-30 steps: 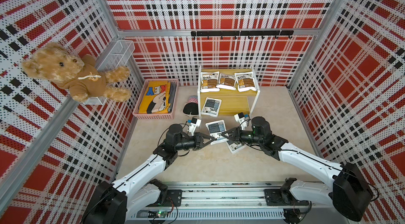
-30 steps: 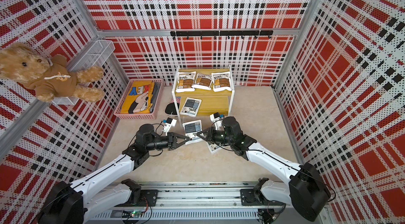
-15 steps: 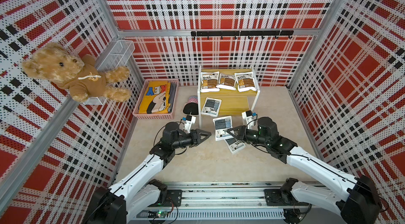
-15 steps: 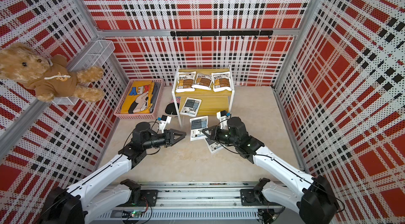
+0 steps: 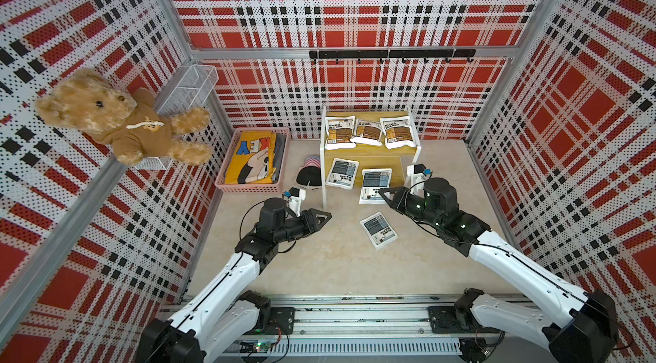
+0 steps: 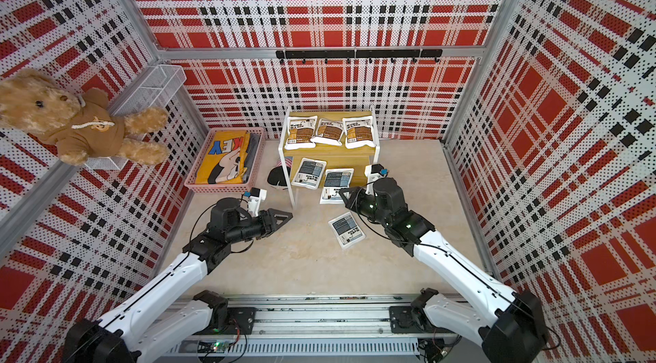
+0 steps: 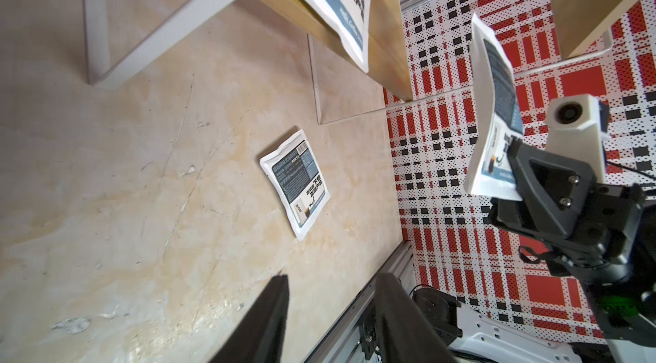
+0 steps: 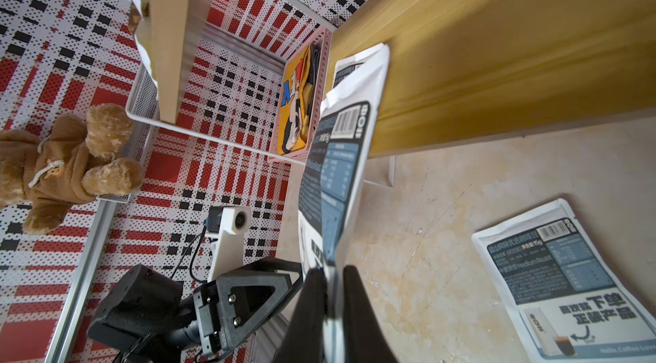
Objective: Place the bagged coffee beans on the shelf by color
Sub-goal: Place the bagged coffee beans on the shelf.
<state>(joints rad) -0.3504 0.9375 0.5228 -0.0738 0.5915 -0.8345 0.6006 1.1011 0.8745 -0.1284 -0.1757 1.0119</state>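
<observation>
- left claw: well above the counter, just short of the shelf's front left leg. Jaws partly open, nothing between them.
- loose grey bag: flat on the counter, label up, between the two claws but nearer the right one. Clear of both.
- right claw: clamped tight on the near edge of the held grey bag. The bag is off the counter and tilted, with its far end toward the lower board. Can't tell if it touches the board.
- shelf: two steps, standing at the back wall.
- lower board: shelved grey bag at the left end, label up, near edge hanging over the front lip.
- upper board: three brown bags in a row, edges touching.
- left of the shelf: dark lump on the counter by the leg. Beyond it, a pink basket holds a folded yellow cloth.
- left wall: teddy bear against a wire basket.
- back wall: black hook rail.
</observation>
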